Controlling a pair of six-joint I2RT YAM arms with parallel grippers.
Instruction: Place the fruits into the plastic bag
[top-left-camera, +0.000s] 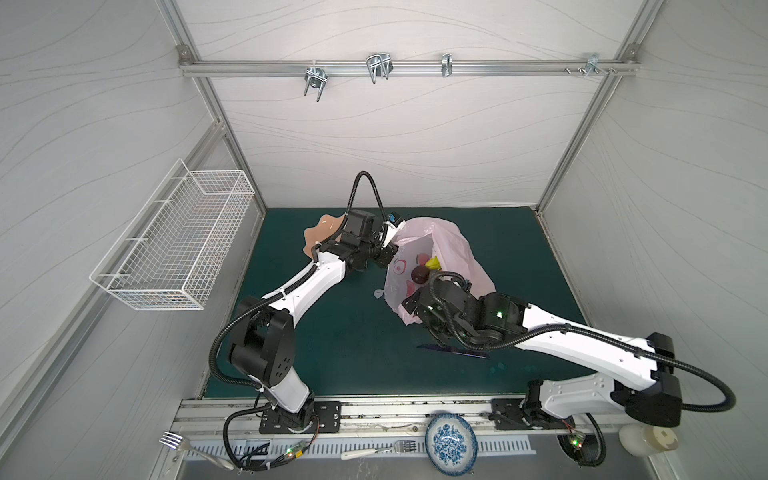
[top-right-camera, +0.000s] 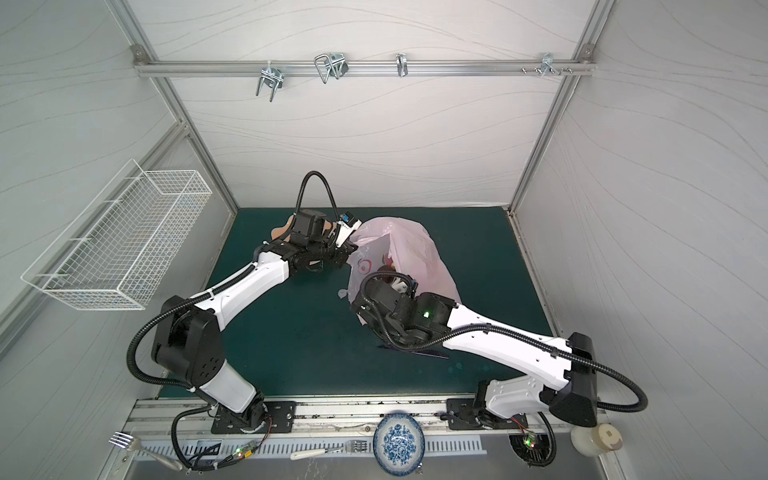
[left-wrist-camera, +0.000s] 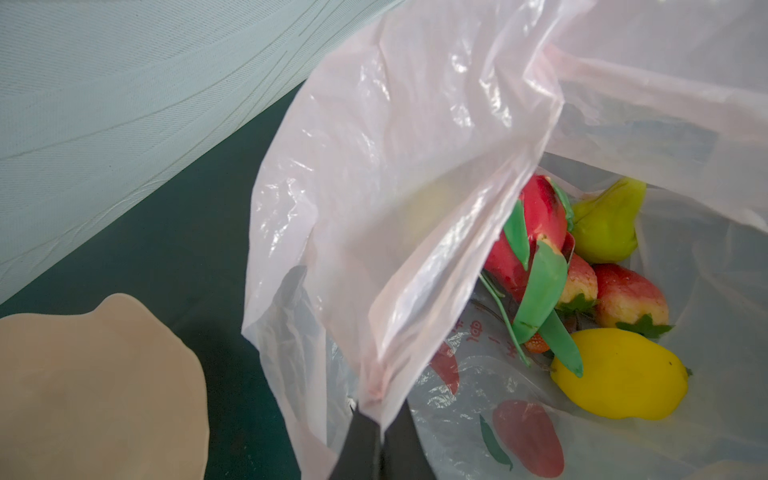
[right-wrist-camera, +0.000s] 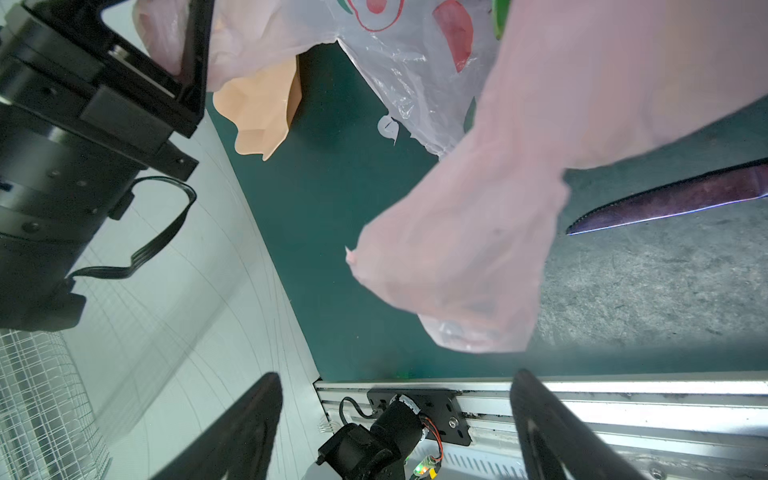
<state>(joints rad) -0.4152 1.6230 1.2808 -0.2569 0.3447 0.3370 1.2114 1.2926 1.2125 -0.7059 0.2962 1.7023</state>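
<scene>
The pale pink plastic bag (top-left-camera: 455, 245) (top-right-camera: 419, 249) stands open at the middle of the green mat. My left gripper (left-wrist-camera: 380, 411) (top-left-camera: 388, 255) is shut on its rim and holds the mouth up. Inside lie the fruits: a red-green dragon fruit (left-wrist-camera: 536, 224), a green pear (left-wrist-camera: 609, 224), a yellow lemon (left-wrist-camera: 619, 374) and two strawberries (left-wrist-camera: 627, 295). A dark brown round one (top-left-camera: 419, 274) shows in a top view. My right gripper (right-wrist-camera: 397, 376) (top-left-camera: 411, 306) is open and empty, beside the bag's near corner (right-wrist-camera: 465, 266), not touching it.
The peach scalloped bowl (top-left-camera: 322, 232) (left-wrist-camera: 95, 395) sits left of the bag behind the left wrist. A dark knife (right-wrist-camera: 673, 199) (top-left-camera: 453, 350) lies on the mat under the right arm. A wire basket (top-left-camera: 178, 241) hangs on the left wall. A blue plate (top-left-camera: 451, 442) and forks lie on the front ledge.
</scene>
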